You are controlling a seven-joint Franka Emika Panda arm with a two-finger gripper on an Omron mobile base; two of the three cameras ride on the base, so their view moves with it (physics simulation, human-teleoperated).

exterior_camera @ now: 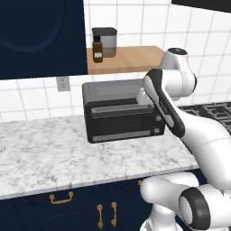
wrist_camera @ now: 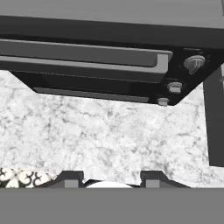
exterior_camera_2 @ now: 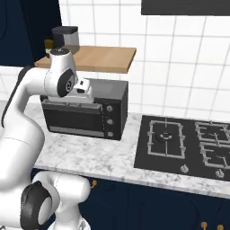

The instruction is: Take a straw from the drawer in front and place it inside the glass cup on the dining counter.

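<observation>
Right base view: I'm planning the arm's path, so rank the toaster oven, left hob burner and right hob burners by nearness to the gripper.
1. toaster oven, just behind the gripper.
2. left burner, to the right.
3. right burners, farthest right.

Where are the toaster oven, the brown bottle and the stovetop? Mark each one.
toaster oven (exterior_camera: 119, 118), left base view, on its front door.
brown bottle (exterior_camera: 97, 50), left base view, on its label.
stovetop (exterior_camera_2: 188, 146), right base view, on the black surface between burners.
</observation>
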